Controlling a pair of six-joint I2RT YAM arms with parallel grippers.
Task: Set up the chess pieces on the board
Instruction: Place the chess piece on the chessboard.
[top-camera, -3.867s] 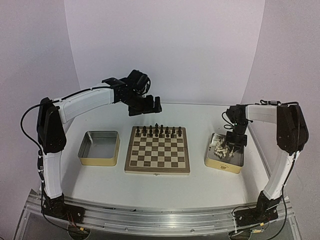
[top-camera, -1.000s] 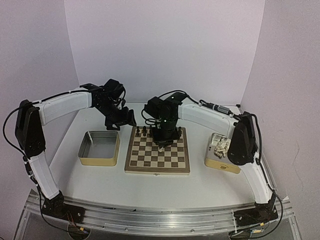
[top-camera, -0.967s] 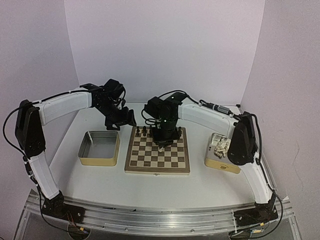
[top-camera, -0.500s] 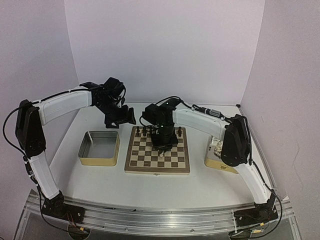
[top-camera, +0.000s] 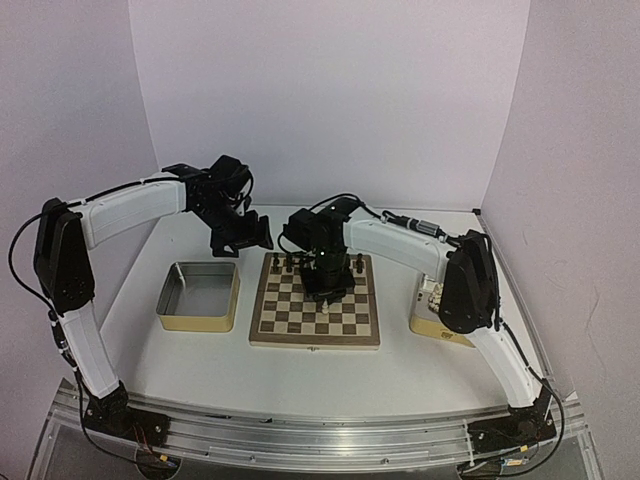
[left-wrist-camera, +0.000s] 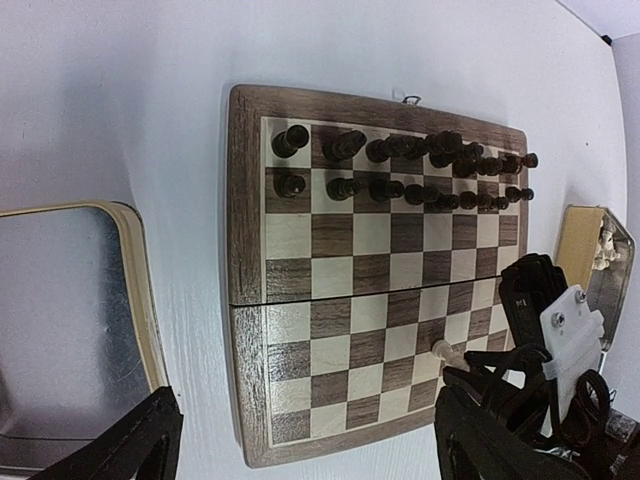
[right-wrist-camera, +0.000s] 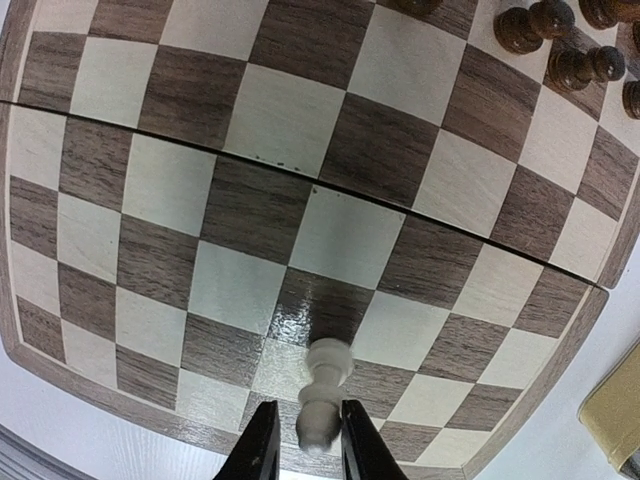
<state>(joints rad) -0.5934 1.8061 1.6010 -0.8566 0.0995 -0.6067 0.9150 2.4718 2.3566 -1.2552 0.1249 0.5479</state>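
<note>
Cream pawn (right-wrist-camera: 322, 398) upright between right gripper (right-wrist-camera: 303, 445) jaws, base towards board (right-wrist-camera: 250, 210).

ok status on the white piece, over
Left gripper open, hovering. Right gripper flanks white piece at board, grip unclear. Dark pieces well clear.

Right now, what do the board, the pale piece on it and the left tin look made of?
The board: wood, by its visible grain, with a light gloss that catches reflections. The pale piece: cream and smooth, but blurred; light wood or plastic, I cannot tell. The left tin: thin sheet metal, dull grey reflective inside, yellowish rim.
</note>
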